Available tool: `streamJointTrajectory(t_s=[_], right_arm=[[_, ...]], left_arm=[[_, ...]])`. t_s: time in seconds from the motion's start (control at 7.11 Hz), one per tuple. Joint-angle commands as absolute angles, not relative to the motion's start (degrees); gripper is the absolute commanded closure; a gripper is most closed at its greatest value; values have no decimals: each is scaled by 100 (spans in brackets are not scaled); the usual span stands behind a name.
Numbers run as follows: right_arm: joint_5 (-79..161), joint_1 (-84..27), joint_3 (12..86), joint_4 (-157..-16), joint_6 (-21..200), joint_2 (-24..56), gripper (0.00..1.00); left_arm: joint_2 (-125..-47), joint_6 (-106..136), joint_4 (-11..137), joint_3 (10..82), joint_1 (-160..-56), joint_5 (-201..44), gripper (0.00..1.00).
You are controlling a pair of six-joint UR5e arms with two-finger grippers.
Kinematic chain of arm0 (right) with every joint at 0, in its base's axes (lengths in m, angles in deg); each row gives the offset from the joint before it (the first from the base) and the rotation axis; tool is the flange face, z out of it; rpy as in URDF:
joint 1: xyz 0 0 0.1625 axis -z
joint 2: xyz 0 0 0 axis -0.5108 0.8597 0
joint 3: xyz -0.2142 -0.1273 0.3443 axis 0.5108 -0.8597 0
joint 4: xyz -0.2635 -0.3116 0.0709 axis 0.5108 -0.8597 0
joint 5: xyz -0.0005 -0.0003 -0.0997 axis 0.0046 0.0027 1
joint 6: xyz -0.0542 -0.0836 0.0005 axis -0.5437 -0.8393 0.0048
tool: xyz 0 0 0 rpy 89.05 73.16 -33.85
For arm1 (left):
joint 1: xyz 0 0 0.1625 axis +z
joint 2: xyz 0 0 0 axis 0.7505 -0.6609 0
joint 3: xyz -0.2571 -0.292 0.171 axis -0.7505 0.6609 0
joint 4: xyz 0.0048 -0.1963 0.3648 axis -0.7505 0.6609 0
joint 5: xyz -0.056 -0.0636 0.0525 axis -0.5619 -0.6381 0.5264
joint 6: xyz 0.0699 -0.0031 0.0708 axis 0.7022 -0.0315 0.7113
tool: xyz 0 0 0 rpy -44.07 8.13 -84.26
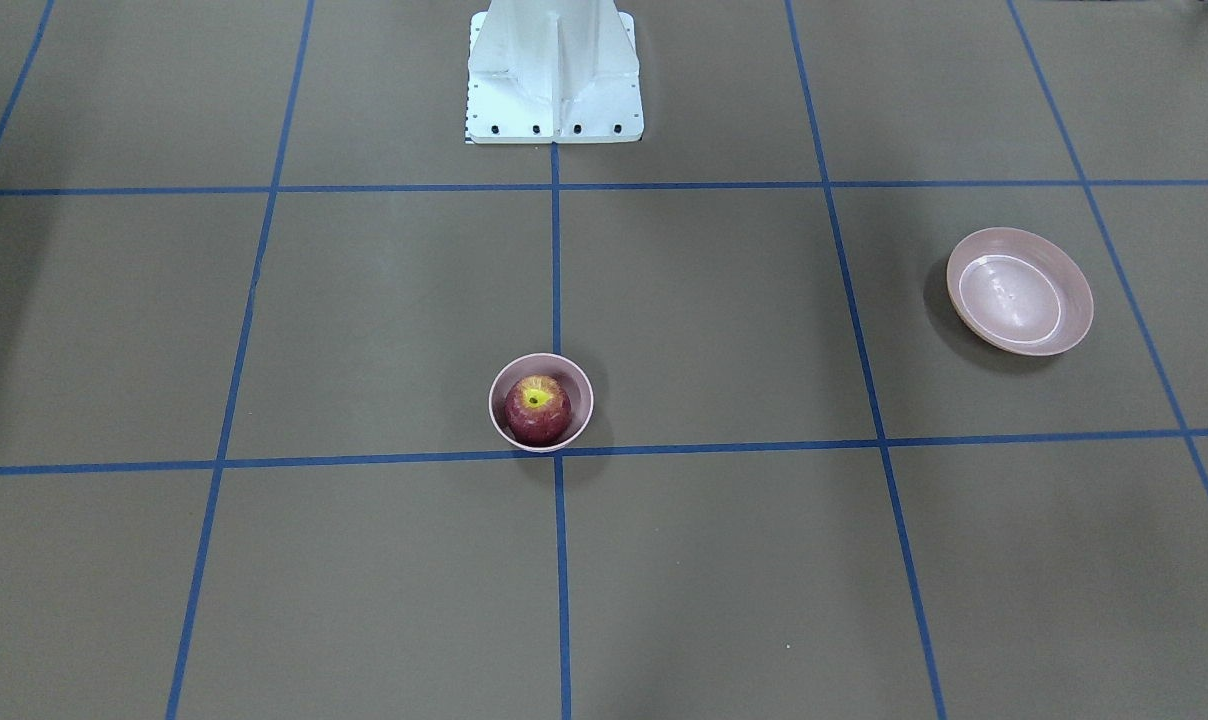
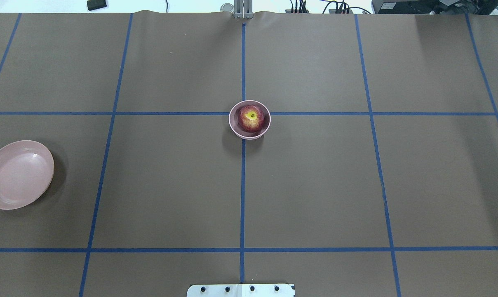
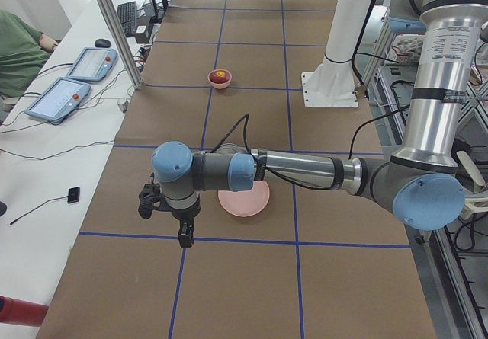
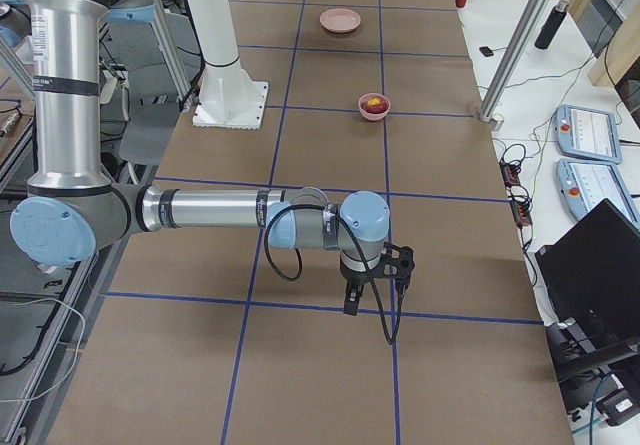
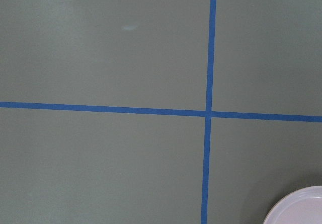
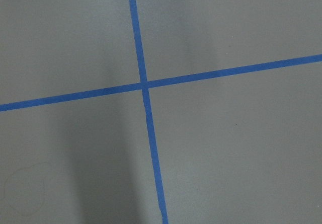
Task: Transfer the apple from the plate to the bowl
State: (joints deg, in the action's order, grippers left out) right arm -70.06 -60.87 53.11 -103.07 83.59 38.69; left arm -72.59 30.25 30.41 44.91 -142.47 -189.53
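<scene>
The dark-red apple with its yellow stem patch sits inside the small deep pink bowl at the table's middle; both also show in the overhead view, apple in bowl. The wide pink plate lies empty on the robot's left side. My left gripper hangs over the table just beside the plate; a slice of the plate shows in the left wrist view. My right gripper hangs over bare table far from the bowl. I cannot tell if either is open or shut.
The white robot base stands at the table's robot side. Blue tape lines grid the brown table. Teach pendants, metal posts, a laptop and a seated person are along the operators' side.
</scene>
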Motion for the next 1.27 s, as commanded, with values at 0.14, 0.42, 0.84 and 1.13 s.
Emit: streamJointTrajectory(t_s=[0.14, 0.42, 0.84, 1.13], right_arm=[[-6942, -6095, 5466, -10626, 8296, 3888, 0], [-6924, -6095, 5466, -10635, 8296, 3906, 0], [-6924, -6087, 5448, -10635, 8296, 3906, 0], [-6924, -6078, 5439, -10626, 8305, 3897, 0]], left_arm=[[-7191, 3034, 3044, 4423, -13918, -18950, 2], [-7191, 3069, 3044, 4396, -13898, -18950, 2], [-7217, 3077, 3044, 4431, -13898, -18958, 2], [-7199, 3077, 3044, 4440, -13907, -18959, 2]])
